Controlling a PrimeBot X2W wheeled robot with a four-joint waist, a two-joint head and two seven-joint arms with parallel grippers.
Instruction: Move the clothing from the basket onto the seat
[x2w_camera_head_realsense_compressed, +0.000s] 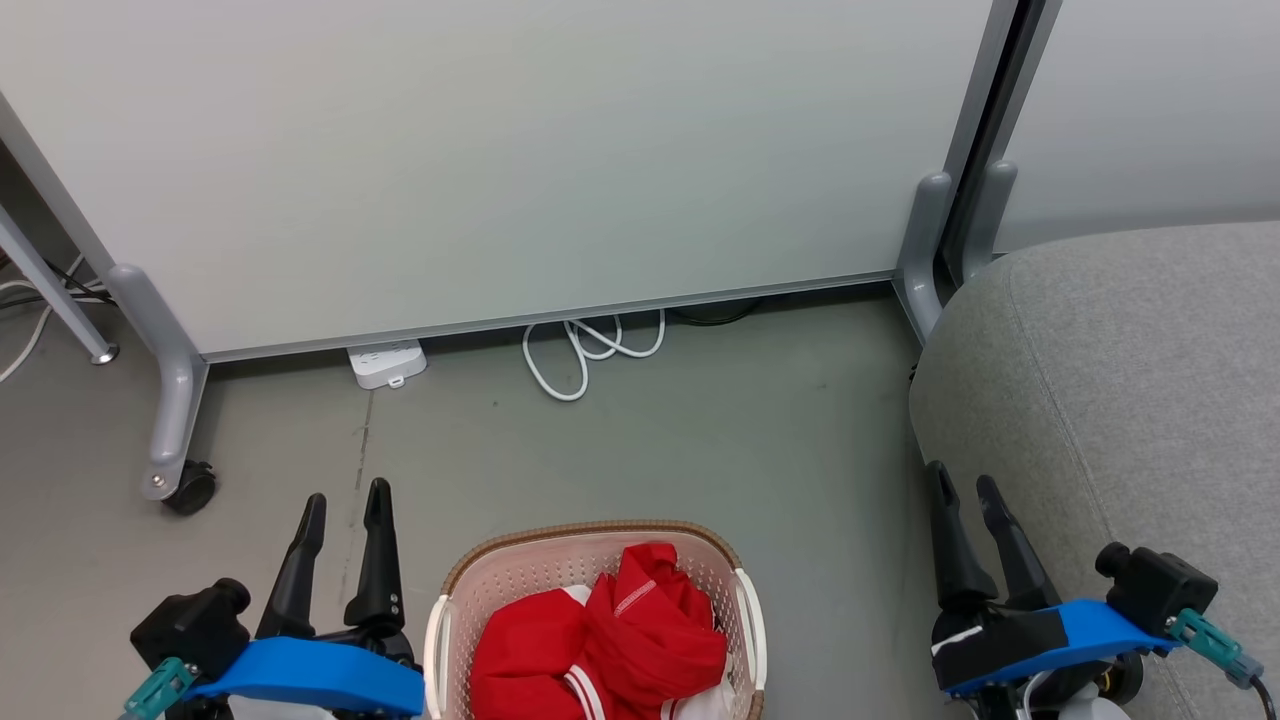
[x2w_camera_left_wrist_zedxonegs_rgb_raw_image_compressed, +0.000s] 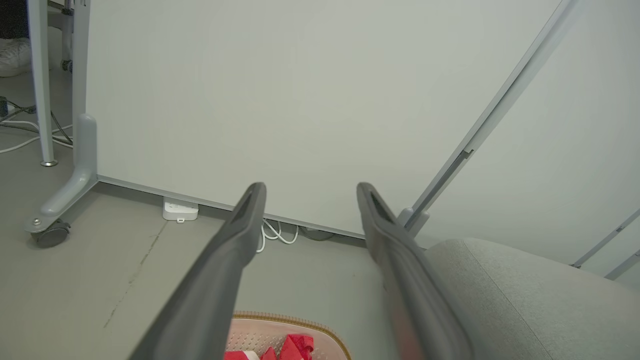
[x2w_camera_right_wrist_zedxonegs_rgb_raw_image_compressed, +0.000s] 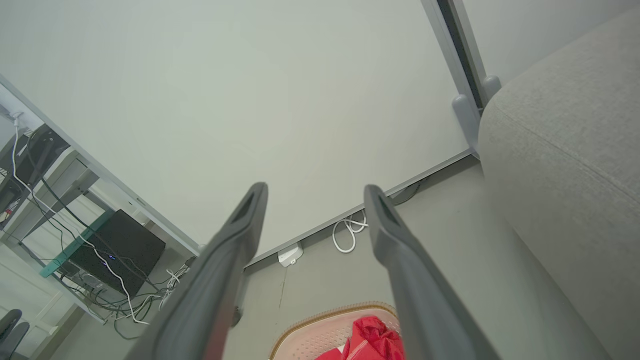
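At lower centre of the head view: clothing (x2w_camera_head_realsense_compressed: 600, 630) heaped in the basket (x2w_camera_head_realsense_compressed: 520, 575); the seat (x2w_camera_head_realsense_compressed: 1130, 400) at right has none of it.
My left gripper (x2w_camera_head_realsense_compressed: 347, 495) and right gripper (x2w_camera_head_realsense_compressed: 961, 476) stand wide and empty, flanking the basket without touching it. Likely faults: a pinch on one fold may drag the rest onto the floor (x2w_camera_head_realsense_compressed: 700, 430); a finger may snag the perforated wall and tip the basket. The floor is smooth grey. A partition panel (x2w_camera_head_realsense_compressed: 500, 150) closes the upper frame, with a white cable (x2w_camera_head_realsense_compressed: 590, 350) and a power strip (x2w_camera_head_realsense_compressed: 387, 362) at its foot.

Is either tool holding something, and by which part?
Nothing is held: the left tool and right tool are open and empty; the clothing lies in the basket.
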